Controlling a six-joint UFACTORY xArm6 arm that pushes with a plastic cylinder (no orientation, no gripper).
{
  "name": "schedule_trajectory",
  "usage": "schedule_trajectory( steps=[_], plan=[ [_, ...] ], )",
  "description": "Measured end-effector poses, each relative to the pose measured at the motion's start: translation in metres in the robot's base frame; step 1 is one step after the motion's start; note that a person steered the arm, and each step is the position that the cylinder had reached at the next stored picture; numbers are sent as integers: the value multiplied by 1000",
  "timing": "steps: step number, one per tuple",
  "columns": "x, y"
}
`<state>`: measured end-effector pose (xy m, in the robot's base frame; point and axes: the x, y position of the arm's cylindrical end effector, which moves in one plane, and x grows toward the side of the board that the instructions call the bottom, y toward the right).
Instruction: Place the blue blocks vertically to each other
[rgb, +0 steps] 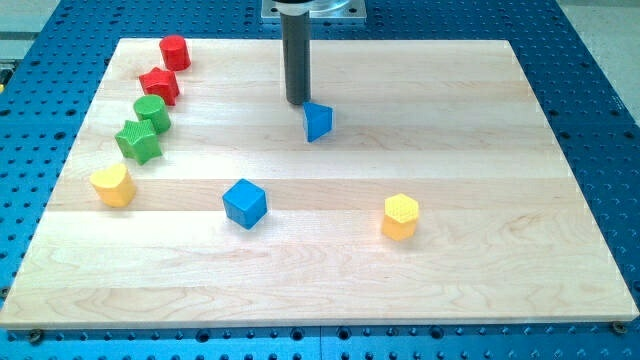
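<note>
Nearest the frame's bottom edge, the wooden board (320, 290) is lying bare across its front strip, sitting on the blue perforated table (600, 60)

Lower right of centre: a yellow hexagonal block (400, 216) is standing alone, well apart from the rest

Lower left of centre: the blue cube (245, 203) is resting with one corner turned toward the camera

Left edge, mid height: a yellow block (112, 185), roughly heart-shaped, is sitting near the board's left side

Moving up the left side, a green star-shaped block (138, 140) and a green cylinder (152, 113) are sitting just beside each other, then a red star-shaped block (160, 86) and a red cylinder (175, 52) toward the upper left

Upper centre: the second blue block (318, 121), angular, exact shape hard to make out, is sitting up and to the right of the blue cube, well apart from it

My tip (298, 102) is resting just beside that upper blue block, at its upper left; I am carrying no fingers, only a plain rod holding nothing, and contact I cannot tell
</note>
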<state>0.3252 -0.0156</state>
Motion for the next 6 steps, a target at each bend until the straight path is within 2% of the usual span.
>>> schedule_trajectory(
  steps=[1, 2, 3, 4, 5, 6],
  plan=[
    [10, 51],
    [49, -11],
    [74, -21],
    [72, -44],
    [132, -81],
    [164, -91]
  ],
)
